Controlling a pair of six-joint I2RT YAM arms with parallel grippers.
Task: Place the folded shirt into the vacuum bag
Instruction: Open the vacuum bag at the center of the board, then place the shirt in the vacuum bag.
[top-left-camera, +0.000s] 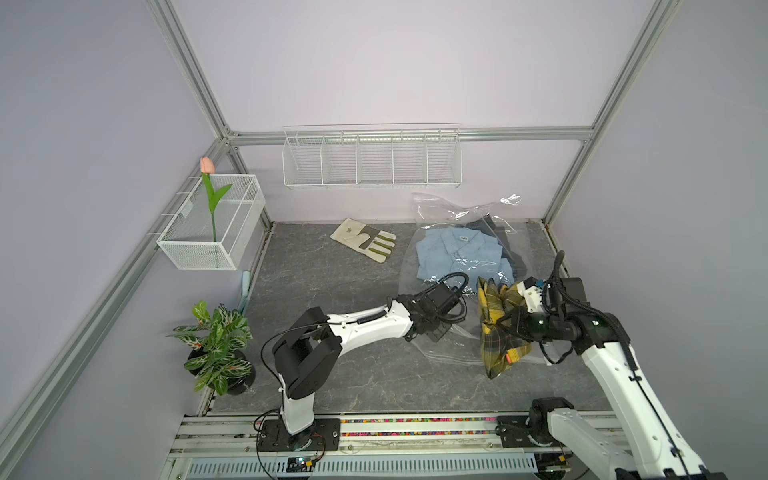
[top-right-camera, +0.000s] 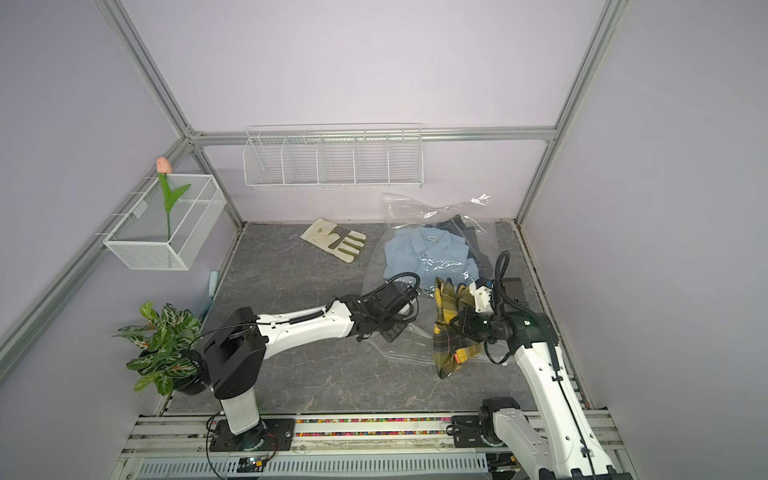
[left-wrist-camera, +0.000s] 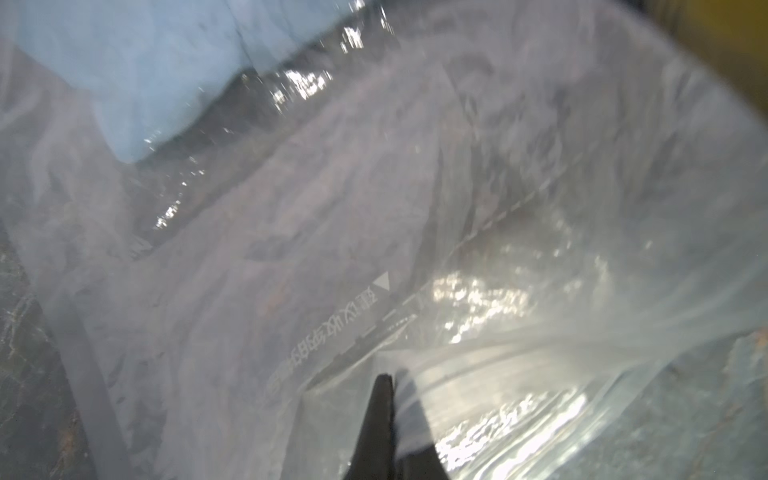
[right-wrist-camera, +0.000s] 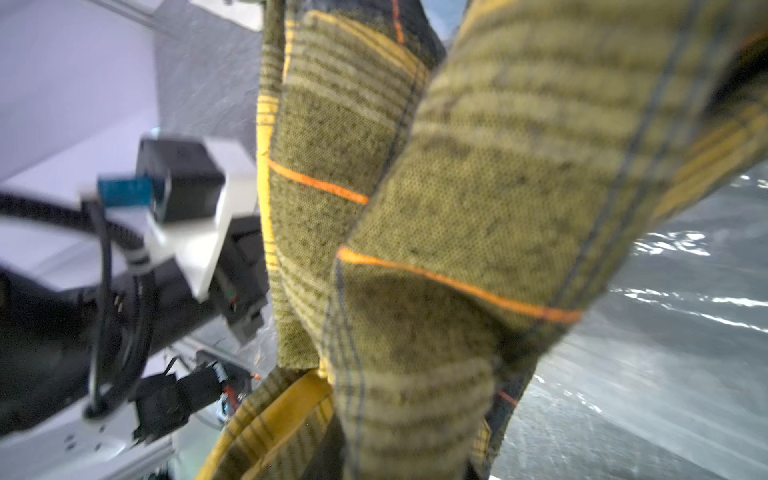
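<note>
Yellow plaid cloth shirt (top-left-camera: 500, 332): soft, light, limp. It hangs bunched from my right pincer (top-left-camera: 508, 321), which pinches its upper folds. Below that pincer lies the clear crinkly plastic vacuum bag (top-left-camera: 457, 345): thin, slippery, best taken by its stiffer zip edge. My left pincer (top-left-camera: 439, 332) is pressed together, apparently on the bag's upper film. Beyond it, inside the bag, a pale blue folded shirt (top-left-camera: 457, 251). Judged: the plaid sags unless gripped across several layers.

Right tool (top-left-camera: 508, 321) tips buried in plaid shirt (top-left-camera: 494, 353); left tool (left-wrist-camera: 384, 386) partly behind blurred vacuum bag (left-wrist-camera: 457, 208) film.
</note>
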